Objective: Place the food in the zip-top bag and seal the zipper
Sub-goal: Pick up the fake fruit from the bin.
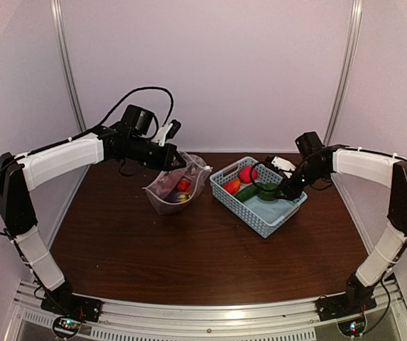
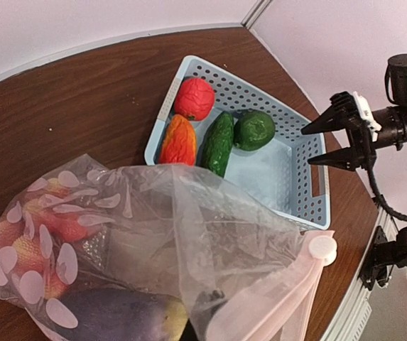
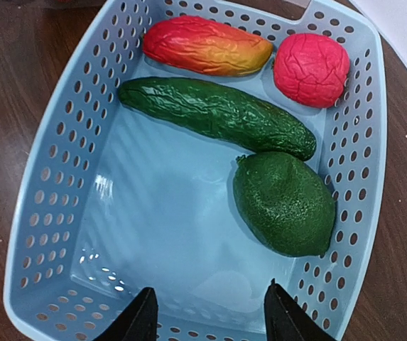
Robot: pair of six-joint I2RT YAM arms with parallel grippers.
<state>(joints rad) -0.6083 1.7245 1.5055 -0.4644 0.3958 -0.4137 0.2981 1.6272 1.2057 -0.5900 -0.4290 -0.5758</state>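
The clear zip-top bag (image 1: 177, 186) with pale spots stands left of the basket, its mouth held up. My left gripper (image 1: 177, 162) is shut on its mouth edge, a dark fingertip (image 2: 214, 298) showing through the plastic. The pink zipper (image 2: 274, 295) runs to a round slider (image 2: 322, 249). A purple eggplant (image 2: 104, 312) and red pieces (image 2: 43, 227) lie inside. In the basket are a green cucumber (image 3: 217, 117), a rounded green piece (image 3: 285, 202), an orange-red piece (image 3: 207, 46) and a red piece (image 3: 311, 69). My right gripper (image 3: 210, 316) is open and empty above the basket's near end, also seen in the top view (image 1: 280, 190).
The light blue slotted basket (image 1: 268, 219) sits right of centre on the brown table (image 1: 189, 256); its wall (image 3: 50, 185) shows in the right wrist view. White walls close the back and sides.
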